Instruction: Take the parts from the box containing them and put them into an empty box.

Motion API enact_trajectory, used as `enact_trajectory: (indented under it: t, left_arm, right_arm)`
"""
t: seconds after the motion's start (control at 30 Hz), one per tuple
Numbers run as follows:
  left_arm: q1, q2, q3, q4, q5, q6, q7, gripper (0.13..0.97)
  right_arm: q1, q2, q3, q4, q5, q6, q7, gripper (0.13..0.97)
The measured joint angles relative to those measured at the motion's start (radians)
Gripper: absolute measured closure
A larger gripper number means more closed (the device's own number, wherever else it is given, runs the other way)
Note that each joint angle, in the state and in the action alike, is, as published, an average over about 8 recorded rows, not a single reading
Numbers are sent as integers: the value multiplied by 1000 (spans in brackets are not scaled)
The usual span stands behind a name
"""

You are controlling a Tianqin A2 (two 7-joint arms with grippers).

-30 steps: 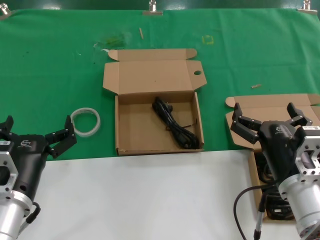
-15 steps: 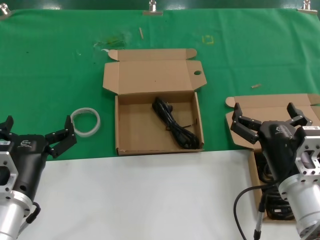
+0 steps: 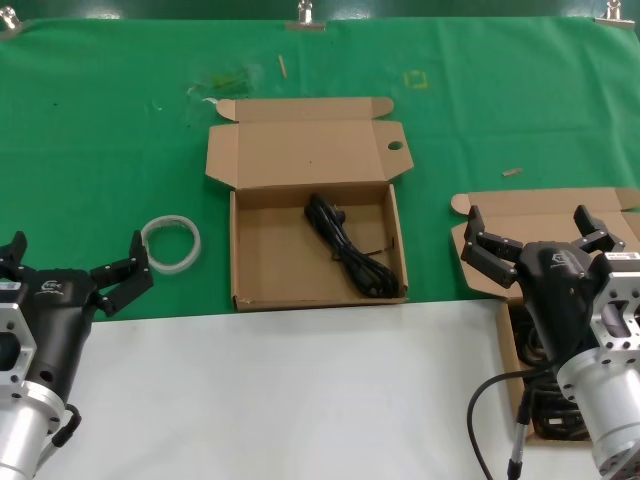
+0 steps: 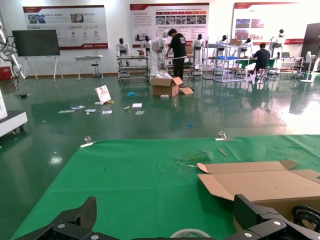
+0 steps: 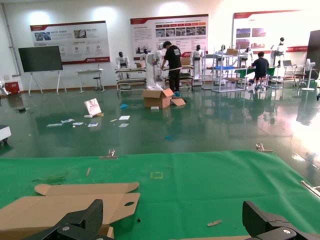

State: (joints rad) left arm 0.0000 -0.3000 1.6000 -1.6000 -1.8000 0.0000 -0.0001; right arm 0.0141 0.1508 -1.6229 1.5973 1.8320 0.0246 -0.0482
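The box with the round lid hole (image 3: 252, 262) lies open at the middle of the green cloth, with one black cable bundle (image 3: 350, 256) in it. Its lid shows in the right wrist view (image 5: 60, 206) and the left wrist view (image 4: 260, 182). The other box (image 3: 540, 212) lies at the right edge, mostly hidden by my right arm, with black cables (image 3: 545, 415) in it. My right gripper (image 3: 535, 238) is open and empty above that box. My left gripper (image 3: 72, 262) is open and empty at the front left, beside the white ring (image 3: 172, 243).
The table's front part is white (image 3: 300, 400), the back part is green cloth (image 3: 120, 120). A small tan scrap (image 3: 512, 172) lies on the cloth behind the right box. A black lead (image 3: 490, 420) hangs off my right arm.
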Motion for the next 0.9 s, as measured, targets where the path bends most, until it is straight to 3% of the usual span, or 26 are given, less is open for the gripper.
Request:
enact_trajectory:
  t: [0.9]
  left_arm:
    - [0,0,0,0,0,0,0,132]
  right_arm:
    - [0,0,0,0,0,0,0,129]
